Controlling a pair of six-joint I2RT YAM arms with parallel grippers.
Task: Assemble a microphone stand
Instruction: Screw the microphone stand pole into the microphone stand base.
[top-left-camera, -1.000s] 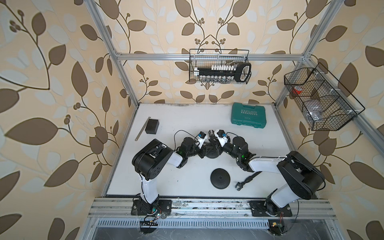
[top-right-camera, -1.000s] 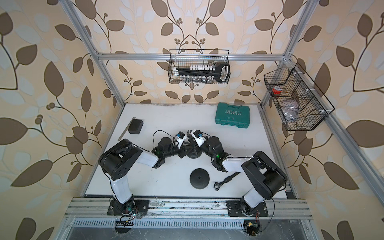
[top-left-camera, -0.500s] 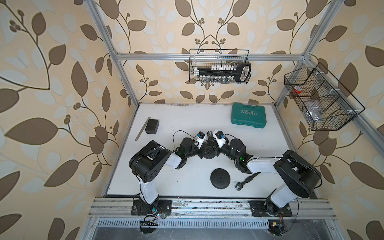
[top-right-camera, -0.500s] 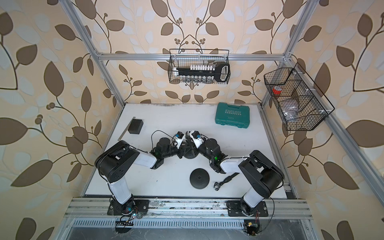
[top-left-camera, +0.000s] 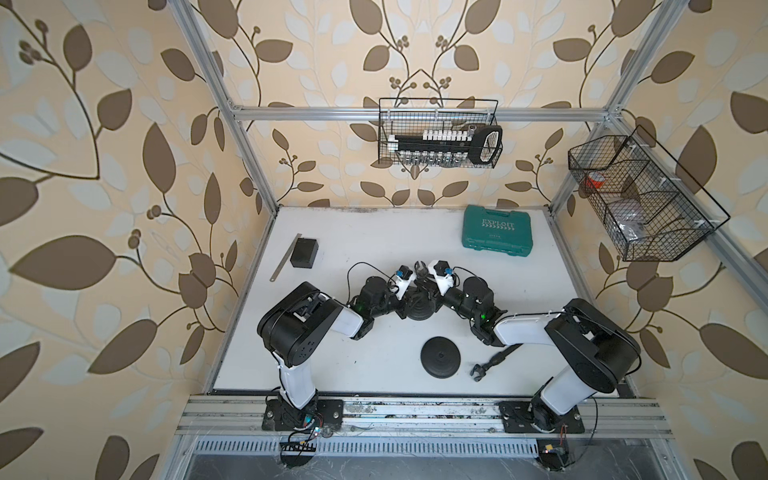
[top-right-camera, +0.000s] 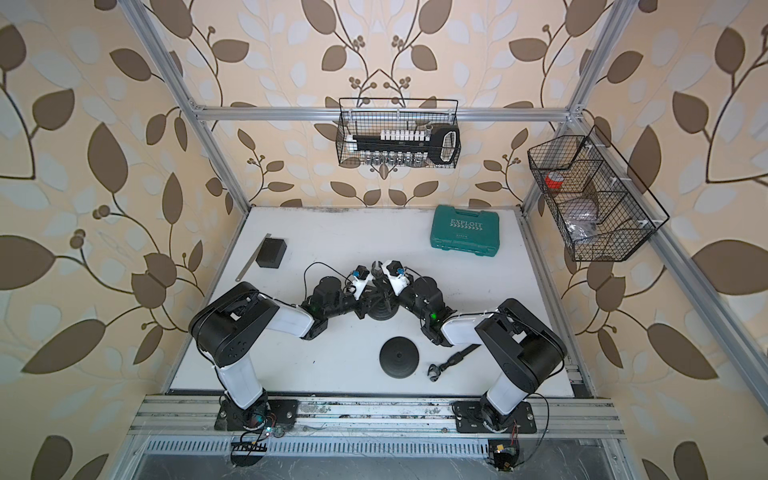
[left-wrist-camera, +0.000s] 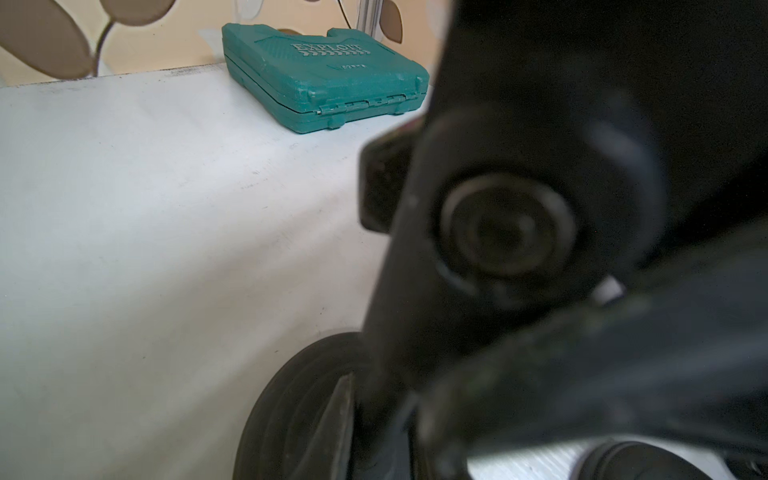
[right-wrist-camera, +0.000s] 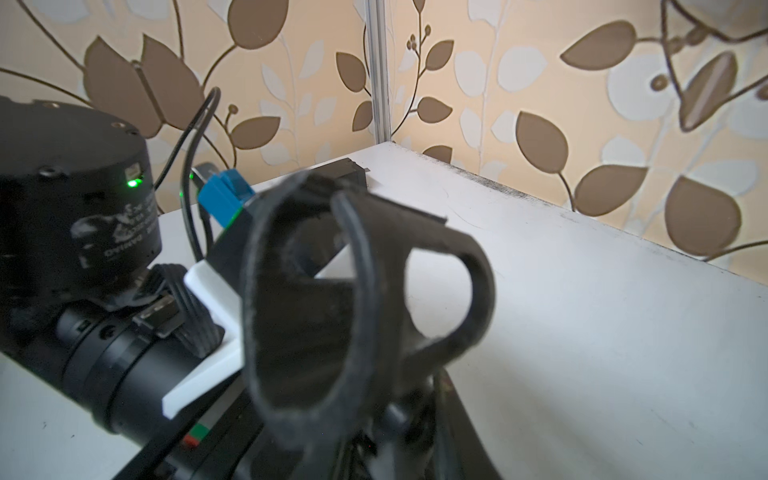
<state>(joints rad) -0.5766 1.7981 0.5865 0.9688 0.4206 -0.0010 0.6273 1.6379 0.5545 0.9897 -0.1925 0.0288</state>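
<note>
Grips black plastic microphone clip (right-wrist-camera: 299, 353) in right end effector (top-left-camera: 427, 291), left end effector (top-left-camera: 411, 293) closed; might slip if tilted.

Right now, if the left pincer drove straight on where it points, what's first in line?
The black stand part on the round base between the arms; the left pincer looks right against it. The right pincer sits just beyond. Depth is unclear.

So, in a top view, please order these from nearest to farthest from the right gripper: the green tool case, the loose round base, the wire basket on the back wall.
From the right gripper:
1. The loose round base, nearer the robot.
2. The green tool case, back right of the table.
3. The wire basket, up on the back wall.
</note>
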